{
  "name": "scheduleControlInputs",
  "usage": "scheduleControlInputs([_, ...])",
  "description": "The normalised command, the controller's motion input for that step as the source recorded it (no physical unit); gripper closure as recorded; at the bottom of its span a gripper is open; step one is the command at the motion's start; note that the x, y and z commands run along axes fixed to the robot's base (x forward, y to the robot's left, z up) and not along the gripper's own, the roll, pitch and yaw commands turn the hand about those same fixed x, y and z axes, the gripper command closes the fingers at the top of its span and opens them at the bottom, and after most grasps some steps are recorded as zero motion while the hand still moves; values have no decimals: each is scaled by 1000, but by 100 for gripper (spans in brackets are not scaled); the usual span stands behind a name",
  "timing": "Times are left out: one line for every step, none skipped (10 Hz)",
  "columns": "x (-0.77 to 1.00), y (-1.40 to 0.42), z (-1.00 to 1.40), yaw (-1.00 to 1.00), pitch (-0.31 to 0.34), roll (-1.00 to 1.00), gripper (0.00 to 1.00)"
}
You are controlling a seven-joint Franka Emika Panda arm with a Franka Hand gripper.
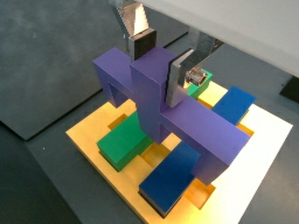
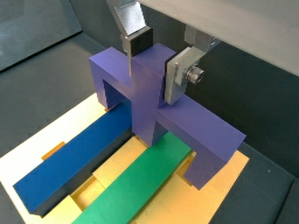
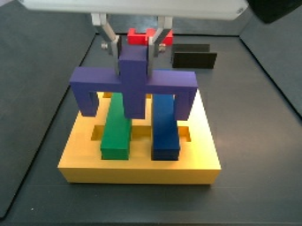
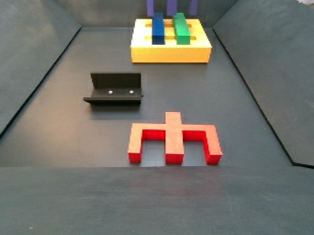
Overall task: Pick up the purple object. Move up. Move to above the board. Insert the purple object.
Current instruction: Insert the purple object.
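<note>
The purple object (image 1: 176, 114) is a three-legged comb-shaped block with a stem. My gripper (image 1: 162, 63) is shut on that stem, one finger on each side, as both wrist views show (image 2: 158, 61). In a side view the gripper (image 3: 137, 44) holds the purple object (image 3: 136, 81) upright over the yellow board (image 3: 141, 168). Its legs straddle the green piece (image 3: 115, 132) and the blue piece (image 3: 165, 132). I cannot tell whether the legs touch the board. In a side view only the legs' lower ends (image 4: 151, 7) show above the board (image 4: 172, 53).
A red comb-shaped object (image 4: 174, 139) lies flat on the dark floor in front. The fixture (image 4: 114, 89) stands between it and the board. Dark walls enclose the floor on both sides.
</note>
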Motion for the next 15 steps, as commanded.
scheduleControlInputs([163,-117,-251,0,0,-181,100])
scheduleControlInputs([29,-37,-91,51,0,-74,100])
scheduleControlInputs([0,0,-134,69,-14,-47,100])
scheduleControlInputs([0,0,-197,74,-11,-37,100])
scheduleControlInputs([0,0,0,97,0,-66,100])
scheduleControlInputs([0,0,126,97,-33,-153,100])
scheduleControlInputs([0,-26,214,86,-27,-130,100])
scheduleControlInputs([0,-80,6,86,-31,-117,100])
scheduleControlInputs([-6,0,-120,74,-53,-39,100])
scheduleControlInputs([-94,0,-234,57,-79,-29,100])
scheduleControlInputs([0,0,-343,14,-66,-64,100])
scheduleControlInputs([0,0,-246,23,-29,-111,100])
scheduleControlInputs([3,0,-177,49,-21,-117,100])
scheduleControlInputs([83,0,0,77,0,-119,100])
scheduleControlInputs([0,0,203,109,0,-130,100])
